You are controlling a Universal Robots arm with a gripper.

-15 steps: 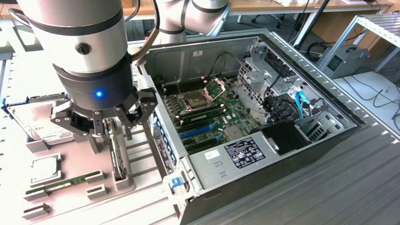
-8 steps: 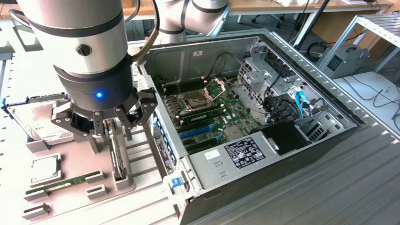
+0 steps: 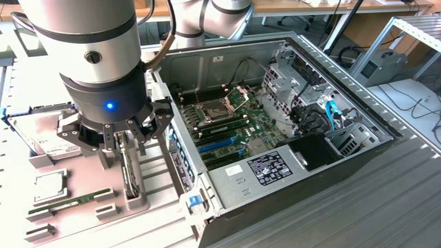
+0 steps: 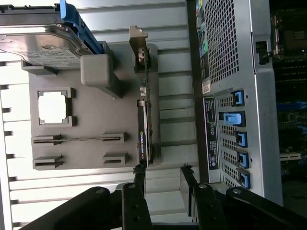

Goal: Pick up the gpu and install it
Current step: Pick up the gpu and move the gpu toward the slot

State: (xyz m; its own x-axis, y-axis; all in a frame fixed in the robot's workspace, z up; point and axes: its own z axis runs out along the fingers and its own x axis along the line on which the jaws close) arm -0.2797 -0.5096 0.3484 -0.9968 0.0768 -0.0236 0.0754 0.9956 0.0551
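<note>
The gpu [image 4: 144, 125] stands on its long edge in a slot of the grey parts tray [image 4: 96, 120], its silvery bracket [image 4: 138, 42] at the far end. In the exterior view the gpu [image 3: 131, 178] is a thin black card just below my gripper [image 3: 129, 147], beside the computer case. My gripper [image 4: 162, 173] is open and hovers over the card's near end. One fingertip [image 4: 140, 171] lines up with the card's edge and the other fingertip [image 4: 184, 171] is over bare tray beside it. Nothing is held.
The open computer case [image 3: 365, 119] lies at the exterior view's right, with blue expansion slots [image 3: 217, 145] on its motherboard. On the tray lie a silver hard drive [image 3: 48, 135], a processor chip [image 3: 48, 188] and a green memory stick [image 3: 72, 200]. The case's rear panel [image 4: 230, 96] runs close beside the gpu.
</note>
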